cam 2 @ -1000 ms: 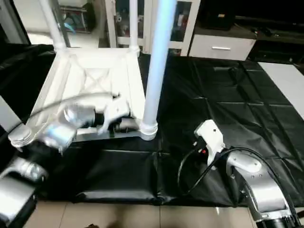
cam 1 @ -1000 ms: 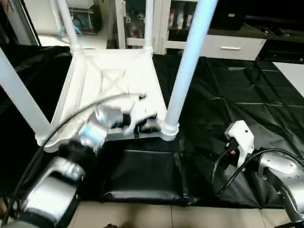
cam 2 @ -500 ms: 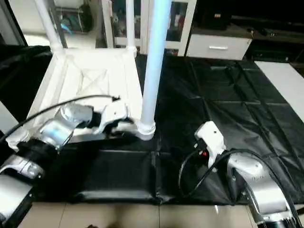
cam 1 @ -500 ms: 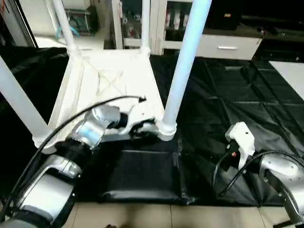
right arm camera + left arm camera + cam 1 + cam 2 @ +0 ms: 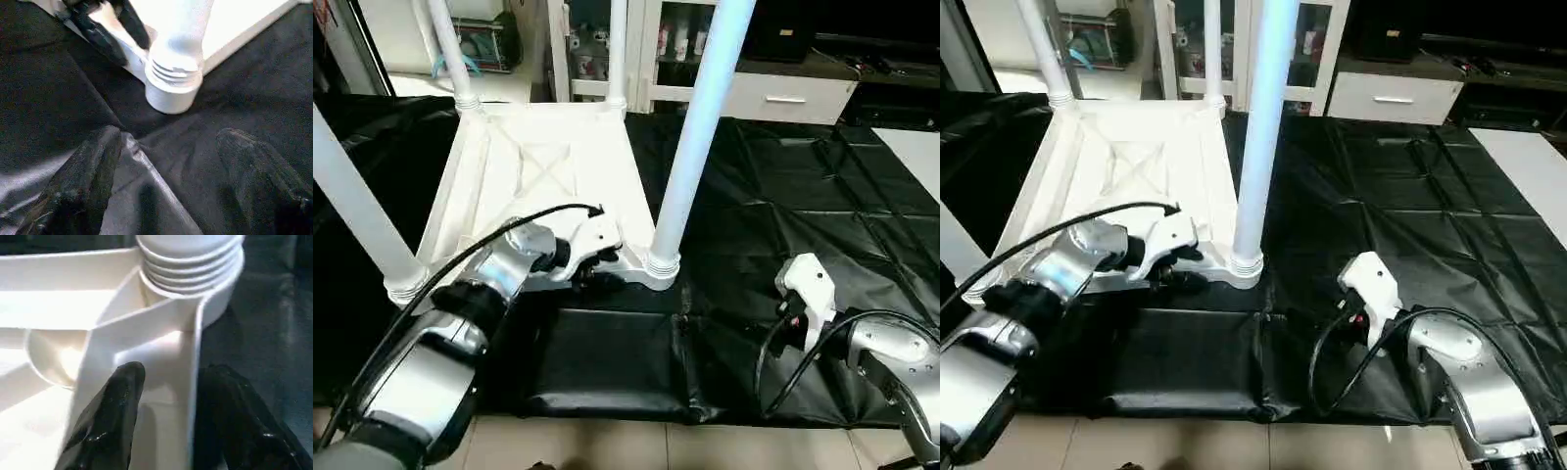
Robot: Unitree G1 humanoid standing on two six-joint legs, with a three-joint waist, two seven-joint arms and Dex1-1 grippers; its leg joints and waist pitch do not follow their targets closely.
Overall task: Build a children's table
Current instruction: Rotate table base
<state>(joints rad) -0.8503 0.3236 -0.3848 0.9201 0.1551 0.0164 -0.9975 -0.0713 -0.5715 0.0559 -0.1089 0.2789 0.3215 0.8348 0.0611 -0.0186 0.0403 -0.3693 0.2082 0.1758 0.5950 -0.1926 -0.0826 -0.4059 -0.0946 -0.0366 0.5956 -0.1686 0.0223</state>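
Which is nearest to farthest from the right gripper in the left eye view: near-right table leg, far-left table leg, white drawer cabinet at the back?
From the right gripper:
1. Near-right white tube leg, standing in the socket just to its left.
2. White drawer cabinet, behind the black sheet, straight ahead.
3. Far-left white tube leg, at the tabletop's far-left corner.

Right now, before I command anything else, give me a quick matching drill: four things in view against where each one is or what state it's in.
Things:
1. left gripper
2. right gripper
3. tabletop
4. near right leg

States:
A. lying upside down on the black sheet, ribs facing up
B. standing upright, screwed into a corner socket
C. open, over the black sheet, nothing between its fingers
D. straddling the tabletop's near rim beside the socket

Pairs: 1-D, 2-C, 3-A, 4-B
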